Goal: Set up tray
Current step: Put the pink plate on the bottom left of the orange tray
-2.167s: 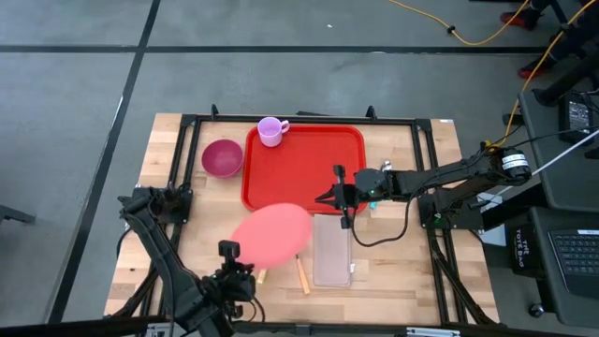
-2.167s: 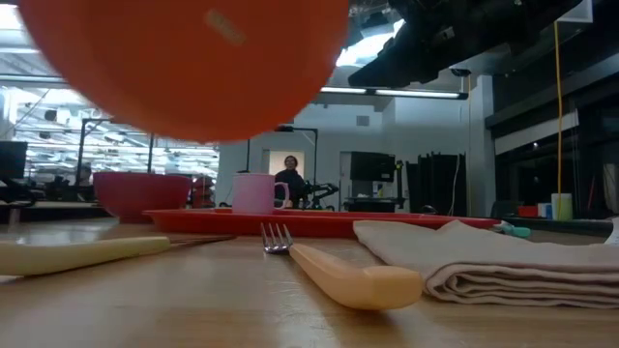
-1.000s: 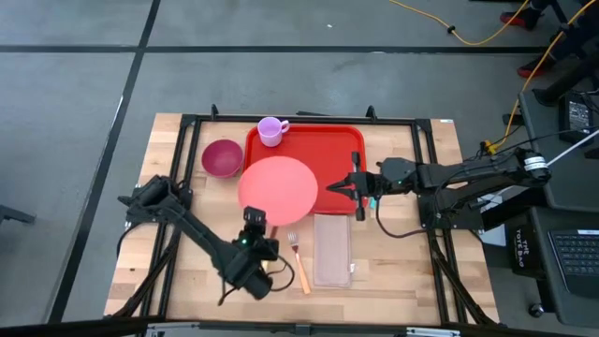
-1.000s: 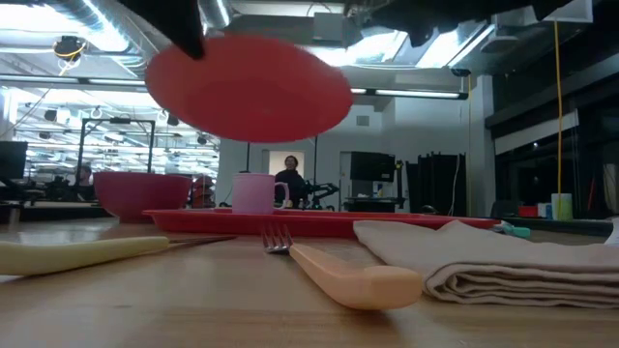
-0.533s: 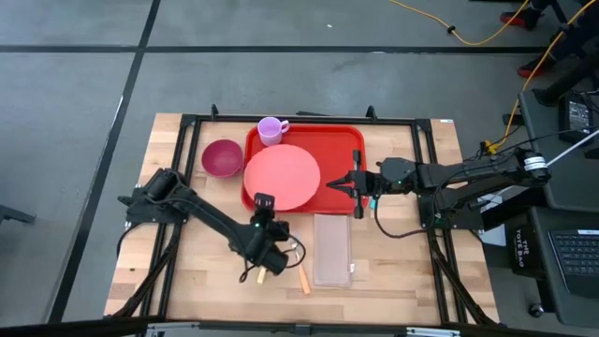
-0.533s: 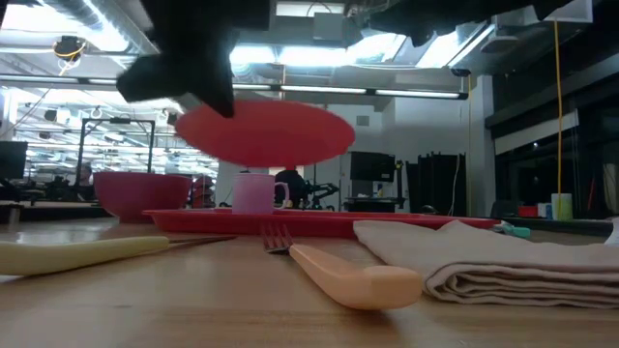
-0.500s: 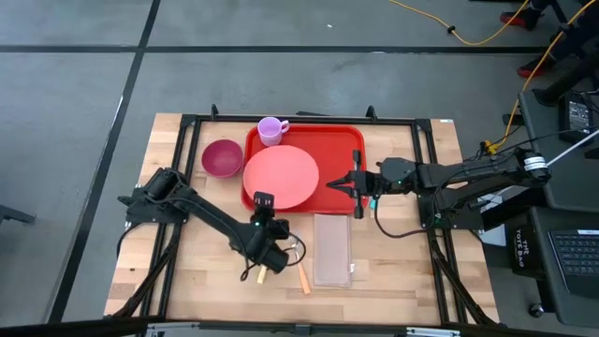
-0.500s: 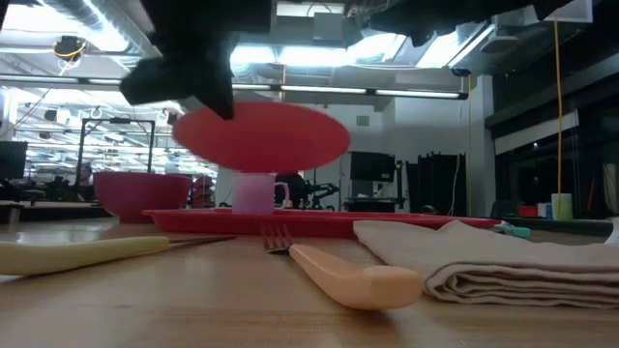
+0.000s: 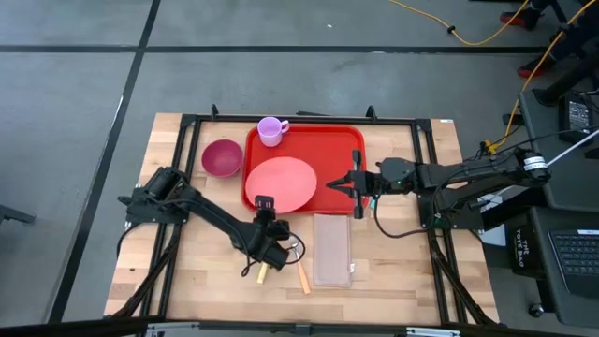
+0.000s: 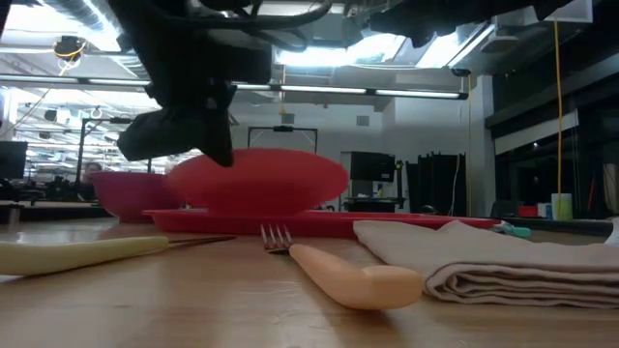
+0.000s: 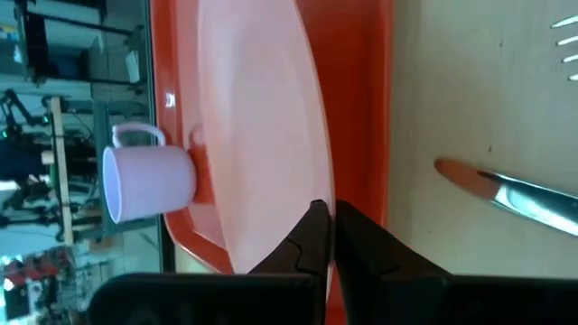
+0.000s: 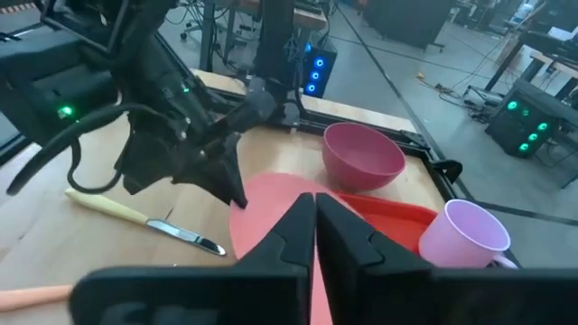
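Note:
The red tray (image 9: 332, 154) lies on the table's far middle, with a purple mug (image 9: 271, 131) standing in its far left corner. A round pink plate (image 9: 281, 183) sits low over the tray's left half, and my left gripper (image 9: 265, 208) is shut on it at the tray's near edge. In the low view the plate's underside (image 10: 256, 205) reaches the tray's rim (image 10: 387, 222); whether it rests there, I cannot tell. My right gripper (image 9: 356, 183) hovers shut and empty above the tray's right part. My left gripper pinches the plate's near rim (image 11: 318, 194) between its two fingers, one on top and one beneath. The fingers come from the table's near side, slanting downward. The plate reaches out nearly level over the tray, away from the fingers.
A dark pink bowl (image 9: 222, 157) stands on the wood left of the tray. Near the front lie a folded napkin (image 9: 332, 248), a fork (image 9: 301, 271) and a knife (image 9: 262, 271), close under my left arm.
My left gripper has come down and toward the table's far edge with the plate. The plate has sunk from well above the tray to the level of its rim, staying almost flat. My right gripper has risen a little.

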Motion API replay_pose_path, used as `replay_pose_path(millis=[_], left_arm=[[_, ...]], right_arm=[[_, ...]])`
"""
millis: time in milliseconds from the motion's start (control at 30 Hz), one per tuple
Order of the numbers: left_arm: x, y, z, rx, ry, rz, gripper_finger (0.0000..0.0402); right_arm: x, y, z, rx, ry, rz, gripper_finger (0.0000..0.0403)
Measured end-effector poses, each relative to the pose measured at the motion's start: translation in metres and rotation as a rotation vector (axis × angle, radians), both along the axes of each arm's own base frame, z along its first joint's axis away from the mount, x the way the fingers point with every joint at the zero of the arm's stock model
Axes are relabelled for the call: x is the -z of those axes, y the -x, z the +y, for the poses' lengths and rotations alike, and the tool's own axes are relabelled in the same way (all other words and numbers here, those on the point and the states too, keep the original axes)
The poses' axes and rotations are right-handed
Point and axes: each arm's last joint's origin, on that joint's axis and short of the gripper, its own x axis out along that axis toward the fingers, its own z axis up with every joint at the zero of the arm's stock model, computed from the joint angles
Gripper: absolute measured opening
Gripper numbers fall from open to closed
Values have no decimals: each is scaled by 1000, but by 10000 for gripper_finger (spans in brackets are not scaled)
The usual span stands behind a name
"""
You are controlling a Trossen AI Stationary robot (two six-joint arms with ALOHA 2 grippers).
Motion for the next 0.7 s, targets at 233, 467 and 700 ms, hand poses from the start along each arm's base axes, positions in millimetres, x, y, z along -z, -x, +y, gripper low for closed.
replay_pose_path(millis=[233,467,700], left_arm=[[1,-7,17,-34,35,26,2],[3,-12,29,-42,91,77,2],[3,-17,36,-12,124,103,2]], right_arm=[[4,-3,0,6,-24,17,7],[13,-10,1,6,-22,51,25],[25,-17,1,25,-82,94,6]])
